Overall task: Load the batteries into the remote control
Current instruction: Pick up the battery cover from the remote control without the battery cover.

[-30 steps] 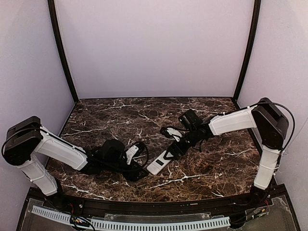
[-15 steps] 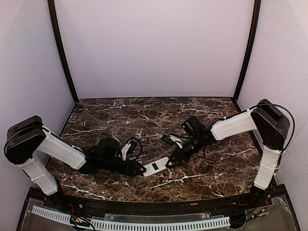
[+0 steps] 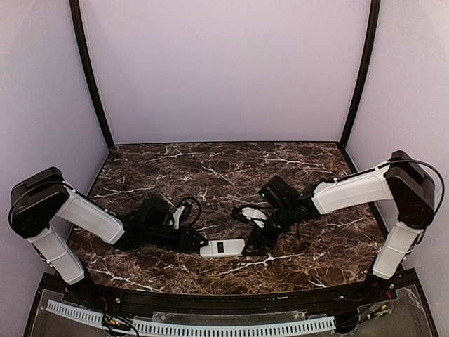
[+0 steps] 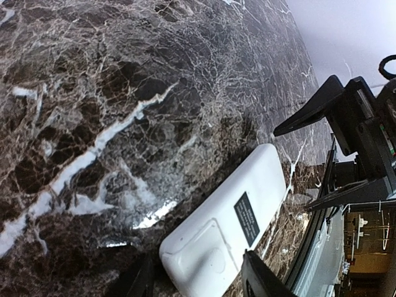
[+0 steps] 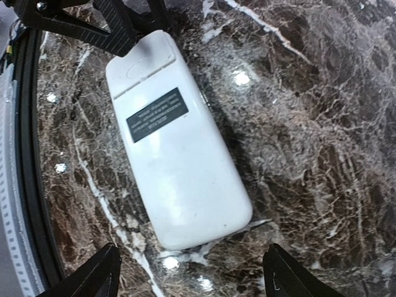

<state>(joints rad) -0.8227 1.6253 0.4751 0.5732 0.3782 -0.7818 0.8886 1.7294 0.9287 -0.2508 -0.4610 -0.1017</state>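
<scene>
- Near the front edge of the desk (image 3: 210,168), the remote control (image 3: 222,247) lies flat between the two arms. Its plain white back faces up, with a dark label (image 5: 157,114) across the middle.
- The left gripper (image 3: 198,243) is low at one end of the remote, one finger on either side of the end that carries the cover panel (image 4: 201,266). The fingers sit very close to the plastic, but I cannot tell whether they pinch it or only bracket it.
- The right gripper (image 3: 254,244) faces the opposite end with its fingers spread wide and nothing between them. The remote's rounded end lies just ahead of the fingertips, apart from both.
- The cover panel looks seated, with its seam closed all round in both wrist views. I judge the battery bay has not been opened.
- The batteries appear in none of the three views, so where they lie cannot be said. None is in either gripper.
- As a judgement, the task is at its very start — the remote is only being positioned or steadied. Everything that matters is left: getting the cover off, fetching each battery, and seating both in the bay.
- The likely hitch is the smooth, light remote sliding on the polished desk when the cover is pushed — one gripper will probably have to brace it.
</scene>
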